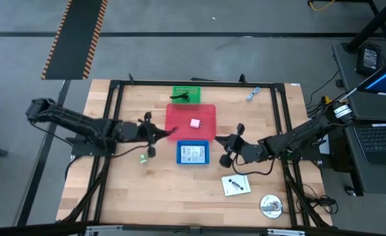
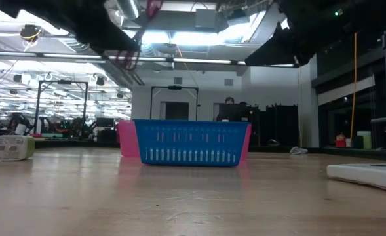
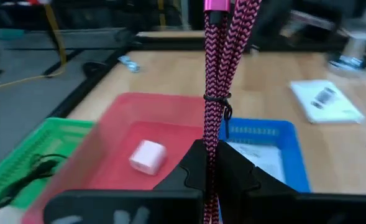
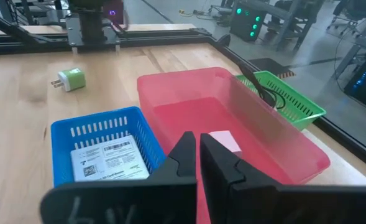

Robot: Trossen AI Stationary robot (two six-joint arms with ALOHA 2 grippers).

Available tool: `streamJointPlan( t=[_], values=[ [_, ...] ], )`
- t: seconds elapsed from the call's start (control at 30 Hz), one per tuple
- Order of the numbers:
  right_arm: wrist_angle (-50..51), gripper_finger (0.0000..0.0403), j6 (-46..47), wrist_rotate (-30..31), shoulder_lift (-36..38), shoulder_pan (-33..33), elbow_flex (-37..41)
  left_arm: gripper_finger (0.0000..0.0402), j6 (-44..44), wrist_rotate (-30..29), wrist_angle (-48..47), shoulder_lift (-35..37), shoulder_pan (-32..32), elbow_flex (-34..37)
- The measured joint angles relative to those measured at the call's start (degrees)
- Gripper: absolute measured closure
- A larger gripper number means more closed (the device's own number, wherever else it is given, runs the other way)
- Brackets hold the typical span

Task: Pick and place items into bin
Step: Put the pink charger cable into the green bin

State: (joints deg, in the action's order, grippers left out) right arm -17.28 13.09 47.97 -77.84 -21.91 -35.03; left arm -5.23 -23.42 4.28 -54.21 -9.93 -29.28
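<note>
Braided woven cord (image 3: 215,74), translucent glossy plastic red bin (image 4: 276,134), slotted plastic blue basket (image 4: 102,134), pale matt wooden table (image 1: 173,196).

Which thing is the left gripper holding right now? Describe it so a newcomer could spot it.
Start at the red bin mid-table. At its left edge sits the left gripper, shut on a braided cord, folded double and tied at the middle. Its pink-and-black zigzag weave sets it apart from the plain pale cube lying in the bin.

Wooden table (image 1: 127,196) with bins and loose items

A red bin (image 1: 190,122), a blue basket (image 1: 193,153) just in front of it and a green basket (image 1: 187,95) behind sit mid-table. A green plug adapter (image 1: 143,158) lies left of the blue basket; a white printed card (image 1: 236,185), a disc (image 1: 270,206) and a small blue-grey piece (image 1: 252,94) lie to the right.
</note>
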Motion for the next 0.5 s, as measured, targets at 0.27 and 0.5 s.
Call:
streamJointPlan(
  t=[0.27,0.5],
  values=[
    [0.0,0.0398,-1.7,0.0,0.0,3.1,0.0,0.0394,2.6,1.2,4.7,-2.4,13.7,0.0],
    [0.4,0.0398,-4.4,0.0,0.0,6.6,0.0,0.0395,2.5,5.7,4.1,-8.5,23.9,-3.0]
  ],
)
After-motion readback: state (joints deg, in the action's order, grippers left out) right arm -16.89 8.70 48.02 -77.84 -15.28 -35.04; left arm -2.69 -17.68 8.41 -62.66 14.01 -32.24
